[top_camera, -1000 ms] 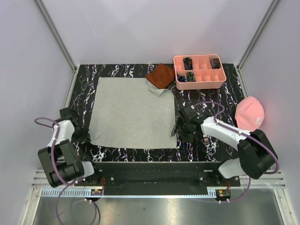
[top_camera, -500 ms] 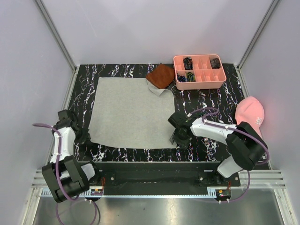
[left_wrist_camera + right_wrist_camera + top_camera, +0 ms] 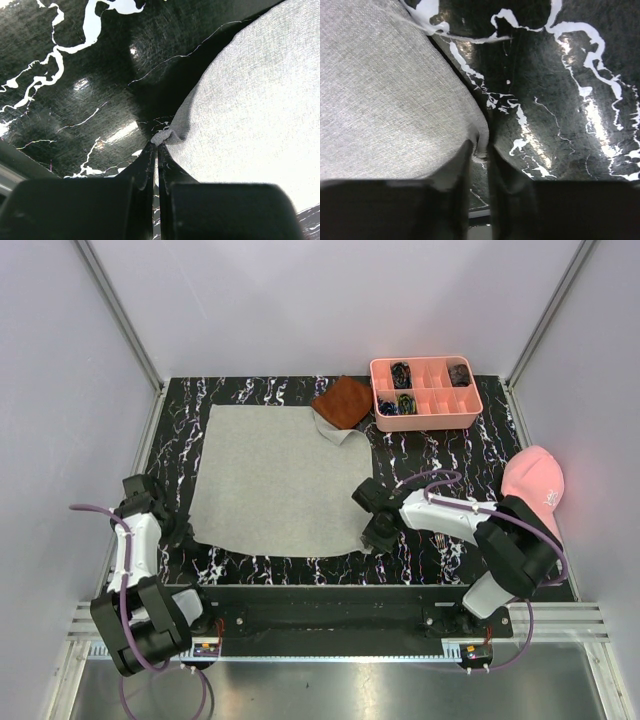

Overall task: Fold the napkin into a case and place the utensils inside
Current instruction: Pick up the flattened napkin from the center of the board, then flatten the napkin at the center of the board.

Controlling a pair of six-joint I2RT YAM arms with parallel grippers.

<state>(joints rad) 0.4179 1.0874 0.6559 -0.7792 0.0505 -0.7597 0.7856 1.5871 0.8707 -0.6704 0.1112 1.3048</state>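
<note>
The light grey napkin [image 3: 280, 480] lies spread flat on the black marbled table. My left gripper [image 3: 185, 537] sits at its near left corner. In the left wrist view this gripper [image 3: 156, 146] is shut, with a small bunch of the napkin [image 3: 250, 110] pinched at its tips. My right gripper [image 3: 372, 535] sits at the near right corner. In the right wrist view its fingers [image 3: 481, 150] stand close together with the puckered corner of the napkin [image 3: 385, 95] between them. Fork tines [image 3: 440, 539] peek out beside the right arm. No case shows.
A rust-brown cloth [image 3: 343, 401] lies at the napkin's far right corner, which is turned over [image 3: 335, 432]. A pink compartment tray [image 3: 425, 418] stands at the back right. A pink cap [image 3: 532, 482] lies at the right edge.
My right gripper moved left onto the napkin's near right corner and its jaws closed in on it, dragging that corner slightly inward. The left arm shifted a little, still gripping.
</note>
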